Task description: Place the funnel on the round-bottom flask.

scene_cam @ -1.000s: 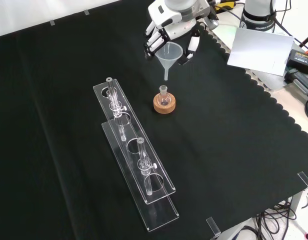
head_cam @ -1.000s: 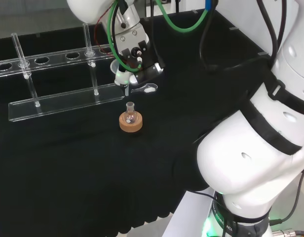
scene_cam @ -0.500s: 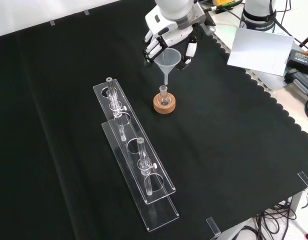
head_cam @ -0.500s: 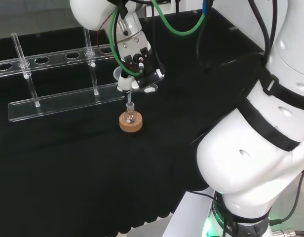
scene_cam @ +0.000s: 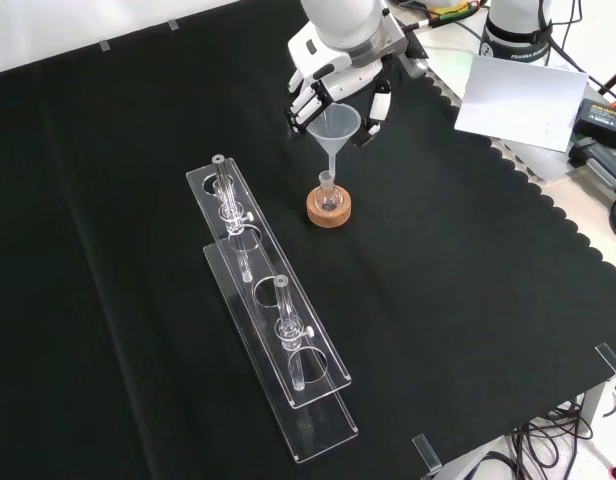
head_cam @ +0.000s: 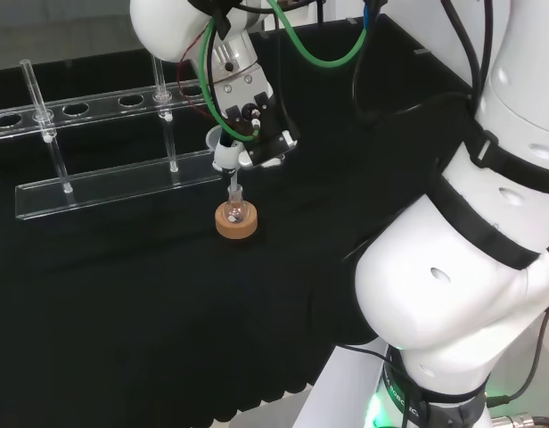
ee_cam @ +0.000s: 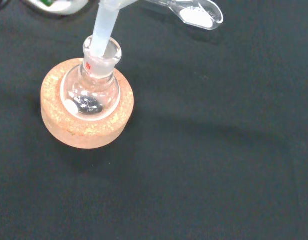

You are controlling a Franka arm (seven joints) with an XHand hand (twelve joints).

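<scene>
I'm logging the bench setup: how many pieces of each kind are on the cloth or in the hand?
Funnel: 1, in the hand
Flask: 1
Cork ring: 1
Clear rack: 1
Glass tubes in the rack: 2
Total: 6

Black cloth (scene_cam: 468, 300) with scalloped edge covers the bench, evenly lit

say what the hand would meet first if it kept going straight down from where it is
Probably the flask on its cork ring. The hand holds the funnel right above it, and the wrist view shows the stem's tip at the flask's mouth, so the funnel would seat before the hand touched anything.
</scene>
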